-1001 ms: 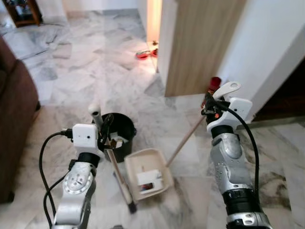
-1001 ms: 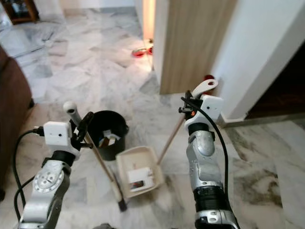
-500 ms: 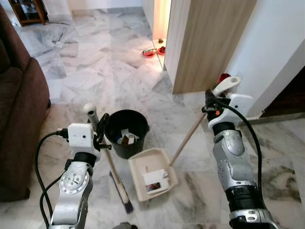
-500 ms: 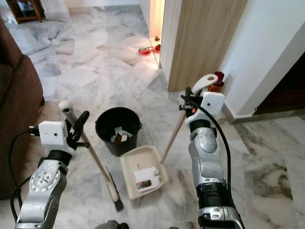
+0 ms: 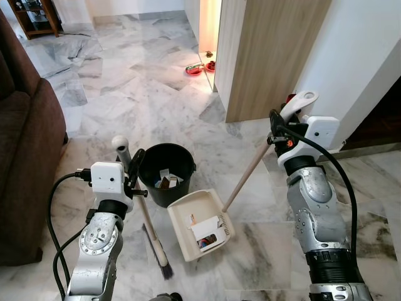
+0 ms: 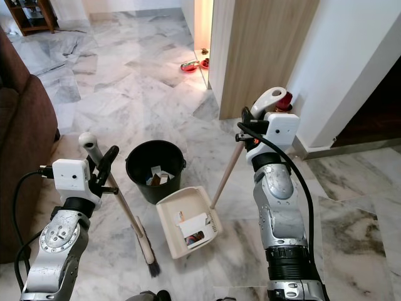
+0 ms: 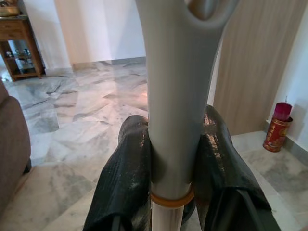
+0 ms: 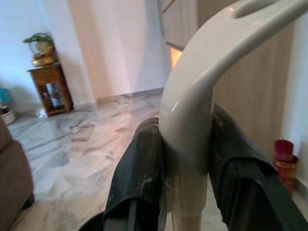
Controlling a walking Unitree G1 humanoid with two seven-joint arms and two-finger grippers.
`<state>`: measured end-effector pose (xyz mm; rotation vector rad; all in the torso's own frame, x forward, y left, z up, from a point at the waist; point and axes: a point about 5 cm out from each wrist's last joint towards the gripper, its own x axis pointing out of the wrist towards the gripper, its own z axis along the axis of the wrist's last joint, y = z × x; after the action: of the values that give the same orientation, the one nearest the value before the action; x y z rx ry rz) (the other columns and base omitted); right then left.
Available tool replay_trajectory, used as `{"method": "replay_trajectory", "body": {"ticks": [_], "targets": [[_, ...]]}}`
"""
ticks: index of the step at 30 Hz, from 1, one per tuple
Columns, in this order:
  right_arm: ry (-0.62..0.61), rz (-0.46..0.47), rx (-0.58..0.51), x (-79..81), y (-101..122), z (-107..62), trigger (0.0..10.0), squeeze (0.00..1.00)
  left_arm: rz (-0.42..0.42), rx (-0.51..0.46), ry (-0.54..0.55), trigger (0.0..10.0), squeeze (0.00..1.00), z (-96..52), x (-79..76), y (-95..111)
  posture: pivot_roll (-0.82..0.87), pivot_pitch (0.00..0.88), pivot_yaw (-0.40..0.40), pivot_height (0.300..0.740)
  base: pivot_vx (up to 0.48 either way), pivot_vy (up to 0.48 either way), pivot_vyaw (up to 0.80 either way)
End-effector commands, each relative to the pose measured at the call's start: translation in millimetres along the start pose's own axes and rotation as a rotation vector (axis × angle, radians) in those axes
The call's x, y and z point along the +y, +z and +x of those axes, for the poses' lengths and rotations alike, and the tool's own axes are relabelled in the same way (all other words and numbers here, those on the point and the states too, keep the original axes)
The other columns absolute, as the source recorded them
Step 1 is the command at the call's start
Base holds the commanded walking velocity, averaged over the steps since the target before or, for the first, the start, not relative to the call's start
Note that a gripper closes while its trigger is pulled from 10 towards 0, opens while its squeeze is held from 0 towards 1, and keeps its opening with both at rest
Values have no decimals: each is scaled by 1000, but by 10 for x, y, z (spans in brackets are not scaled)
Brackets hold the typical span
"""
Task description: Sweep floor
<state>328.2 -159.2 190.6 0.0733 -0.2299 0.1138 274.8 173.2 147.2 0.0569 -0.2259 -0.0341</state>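
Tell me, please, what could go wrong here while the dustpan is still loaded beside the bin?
The dustpan holds paper scraps beside the black bin; tipping it early could spill them onto the marble. The left gripper holds the broom close by, so a swing might knock the pan. The right gripper grips only the handle's end, giving little control.

Home interior, living area: grey-veined marble floor (image 5: 125, 81), brown sofa (image 5: 25, 144) at left, wooden shelf unit (image 5: 34, 15) far left, wood-panelled wall (image 5: 276, 56) at right, red pet bowls (image 5: 195, 69) on the floor by a far doorway.
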Motion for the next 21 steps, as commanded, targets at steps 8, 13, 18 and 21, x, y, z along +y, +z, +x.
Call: {"method": "replay_trajectory", "body": {"ticks": [8,13,18,21], "targets": [[116,-21,-69,130,550,-100,10000,0,18,-24,-8,10000,0,43,35,33,-43,138,6,740,0,0,0],[138,-35,-83,160,663,-95,10000,0,19,-23,-10,10000,0,51,36,28,-46,135,7,740,0,0,0],[117,27,-138,198,863,-46,10000,0,18,-24,-11,10000,0,64,27,24,-45,131,8,740,0,0,0],[100,97,-224,260,1052,-3,10000,0,18,-25,-11,10000,0,66,22,16,-43,120,7,740,0,0,0]]}}
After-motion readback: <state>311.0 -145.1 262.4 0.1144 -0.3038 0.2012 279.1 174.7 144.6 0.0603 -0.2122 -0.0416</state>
